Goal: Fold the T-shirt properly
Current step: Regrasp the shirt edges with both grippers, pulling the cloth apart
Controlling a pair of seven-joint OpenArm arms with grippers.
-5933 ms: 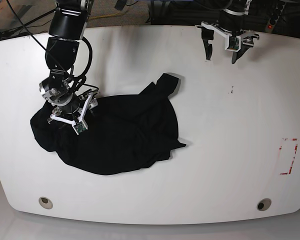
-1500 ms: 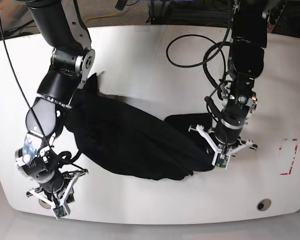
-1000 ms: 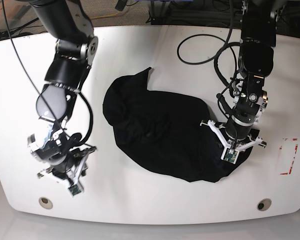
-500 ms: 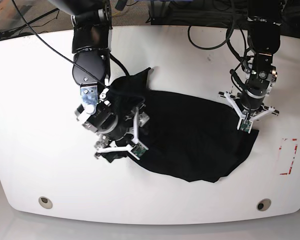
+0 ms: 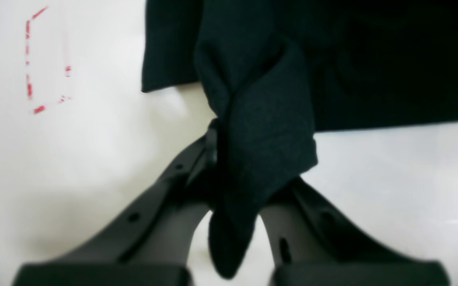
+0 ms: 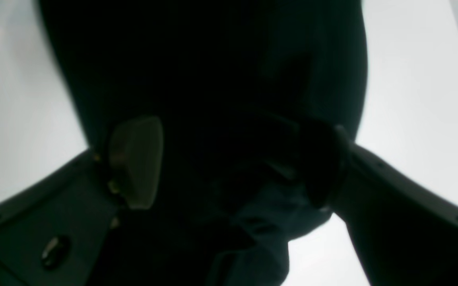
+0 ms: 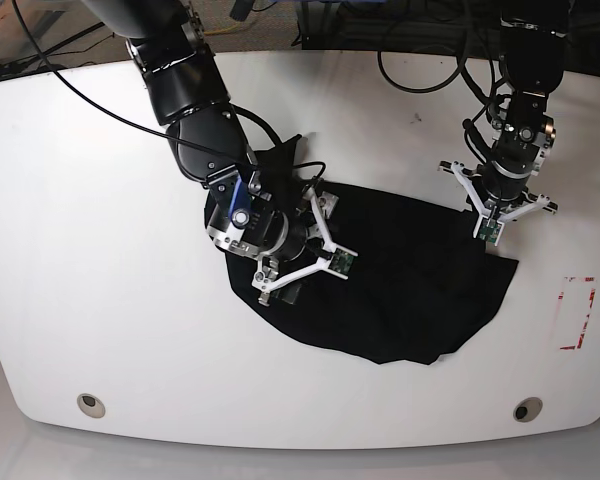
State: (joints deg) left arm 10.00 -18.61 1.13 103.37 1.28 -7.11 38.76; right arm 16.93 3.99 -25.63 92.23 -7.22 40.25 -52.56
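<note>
The black T-shirt lies spread and rumpled on the white table, with no print showing. At its right edge my left gripper is shut on a bunched fold of the cloth. In the left wrist view that fold runs up from between the closed fingers of this gripper. My right gripper is down over the shirt's left part. In the right wrist view it stands wide open with dark cloth filling the gap between its pads.
A red taped rectangle marks the table near its right edge and shows beside the shirt in the left wrist view. Two round holes sit near the front edge. Cables hang over the back of the table.
My right gripper has moved right, further onto the shirt, and its jaws now stand wide apart. The left gripper has lifted the shirt's right edge and drawn it out to the right.
</note>
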